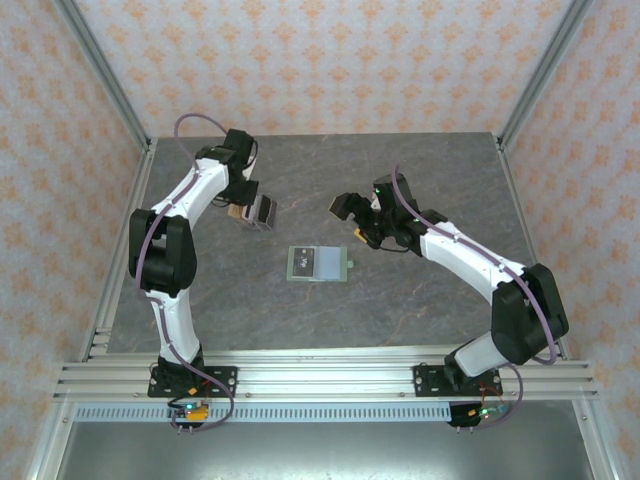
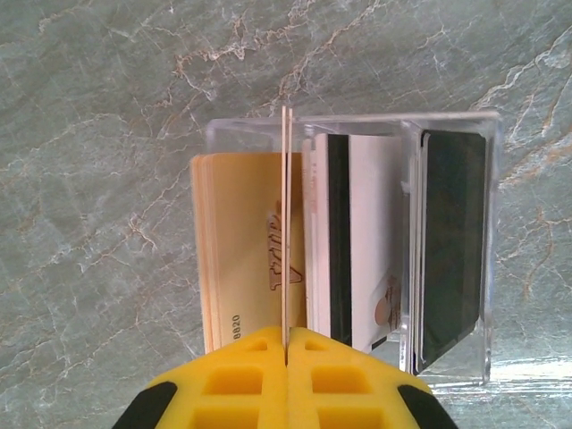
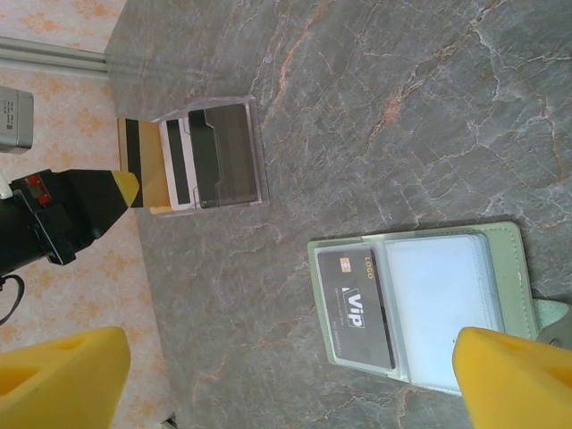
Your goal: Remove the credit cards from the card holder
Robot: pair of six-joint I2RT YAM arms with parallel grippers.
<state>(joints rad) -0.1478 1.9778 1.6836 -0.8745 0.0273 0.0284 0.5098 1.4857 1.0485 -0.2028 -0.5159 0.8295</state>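
Left end effector clamps card edge-on, seemingly for slotting into rack below; right end effector gapes empty, holder ahead.

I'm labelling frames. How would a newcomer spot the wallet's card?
At the middle of the grey table lies an open green wallet. A black VIP card lies flat in its half away from the tab; the other cards stand upright in a clear stand.

Held card: edge-on, face unseen.
Left gripper: cut by bottom edge.
Right gripper: fingertips blurred, cropped.
Card holder: tab partly behind fingertip.
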